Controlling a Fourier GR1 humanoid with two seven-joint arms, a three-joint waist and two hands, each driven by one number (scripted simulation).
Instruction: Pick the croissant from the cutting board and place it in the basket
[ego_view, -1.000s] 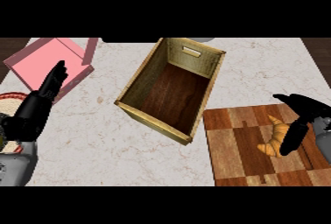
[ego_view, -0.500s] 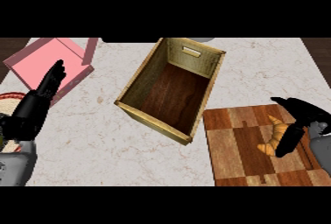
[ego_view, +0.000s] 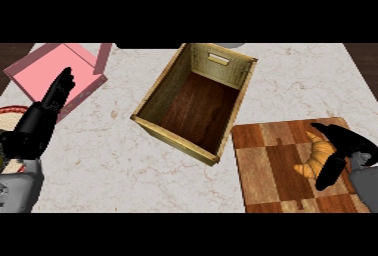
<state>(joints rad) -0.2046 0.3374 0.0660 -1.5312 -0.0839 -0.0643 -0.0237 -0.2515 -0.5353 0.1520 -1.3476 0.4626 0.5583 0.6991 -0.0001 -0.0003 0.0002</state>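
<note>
**Croissant on board, right hand at it**

The croissant (ego_view: 315, 159) lies on the checkered cutting board (ego_view: 269, 165), toward its right side. The right hand (ego_view: 341, 150) arches over it, thumb and fingers curved on either side of the pastry; whether they touch it cannot be told. The basket (ego_view: 198, 100), a wooden box, stands just left of the board on the marble counter (ego_view: 111, 155). The left hand (ego_view: 46, 115) rests at the left edge, fingers straight, over an open pink box (ego_view: 52, 70).
</note>
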